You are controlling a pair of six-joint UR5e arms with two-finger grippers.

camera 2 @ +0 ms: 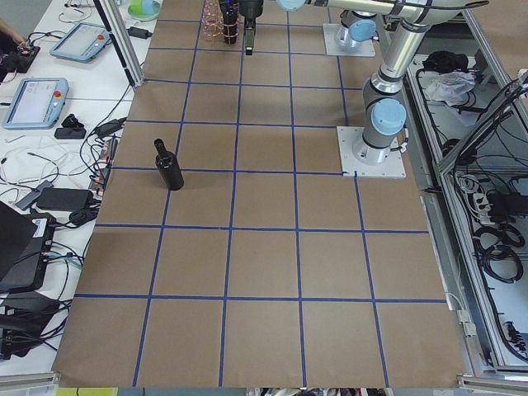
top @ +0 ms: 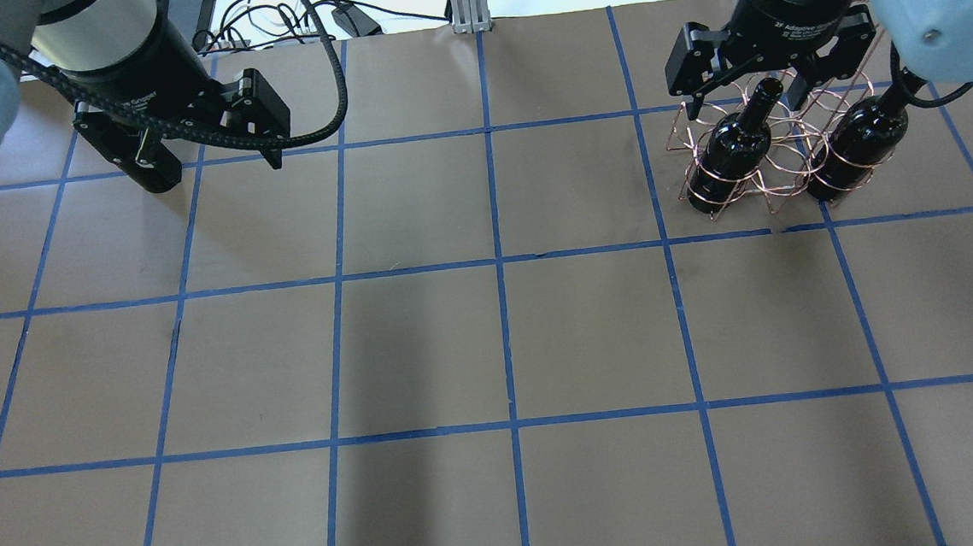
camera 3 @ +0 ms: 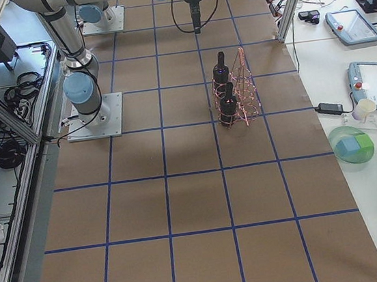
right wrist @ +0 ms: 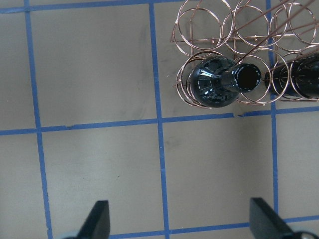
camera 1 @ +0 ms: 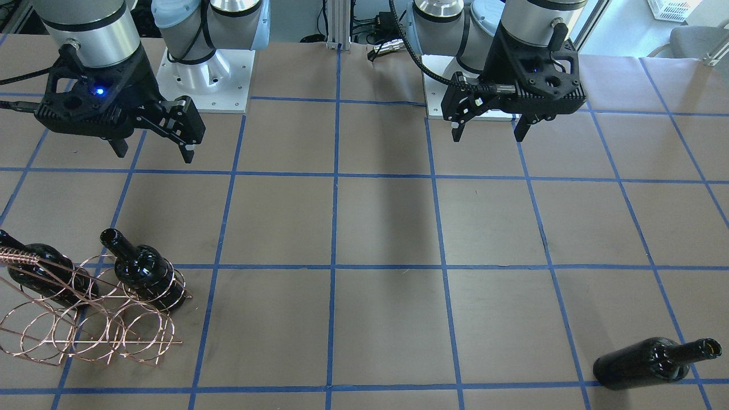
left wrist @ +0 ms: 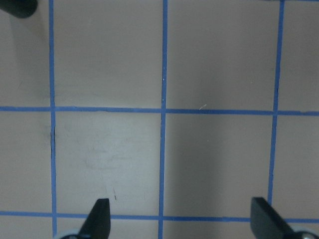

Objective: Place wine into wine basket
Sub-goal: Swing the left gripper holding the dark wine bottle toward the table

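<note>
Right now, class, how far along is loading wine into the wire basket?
Done: one wine bottle and a second wine bottle stand in the copper wire basket. In hand: nothing; left gripper and right gripper hang open, empty. Remaining: the third wine bottle, alone on the table.

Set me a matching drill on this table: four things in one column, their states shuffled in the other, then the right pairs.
Things
1. wine basket
2. lone wine bottle
3. left claw
4. right claw

States
A. open, far from the basket
B. open, close to the basket
C. holds two bottles upright in its loops
D. stands by itself, outside the basket

Pairs: 1-C, 2-D, 3-A, 4-B
</note>
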